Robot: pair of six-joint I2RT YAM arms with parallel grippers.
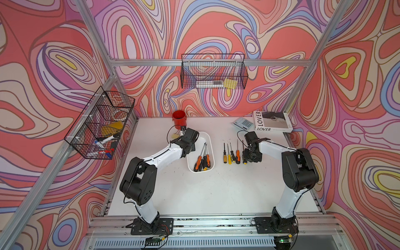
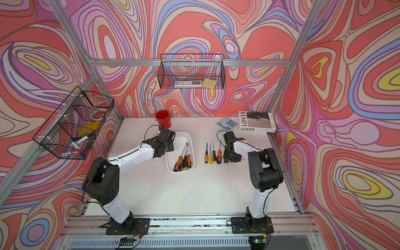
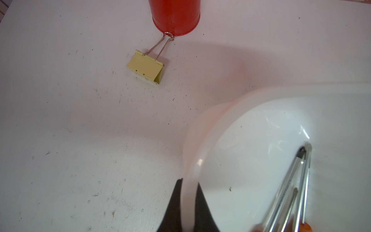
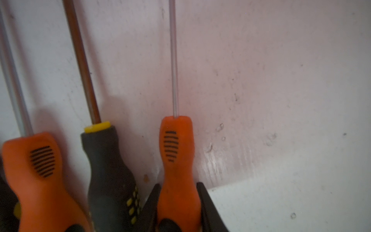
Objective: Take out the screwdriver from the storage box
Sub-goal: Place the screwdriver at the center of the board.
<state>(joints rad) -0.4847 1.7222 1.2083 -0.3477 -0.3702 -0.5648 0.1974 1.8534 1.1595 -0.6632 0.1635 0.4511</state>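
Note:
The white storage box sits mid-table with several screwdrivers lying in it, handles toward the front. My left gripper is shut on the box's left rim, one finger inside and one outside. To the right of the box, a row of screwdrivers lies on the table. My right gripper is shut on the handle of an orange screwdriver at the right end of that row, down at table level.
A red cup and a yellow binder clip sit behind the box's left side. A calculator and a book lie at the back right. Wire baskets hang on the left wall and the back wall.

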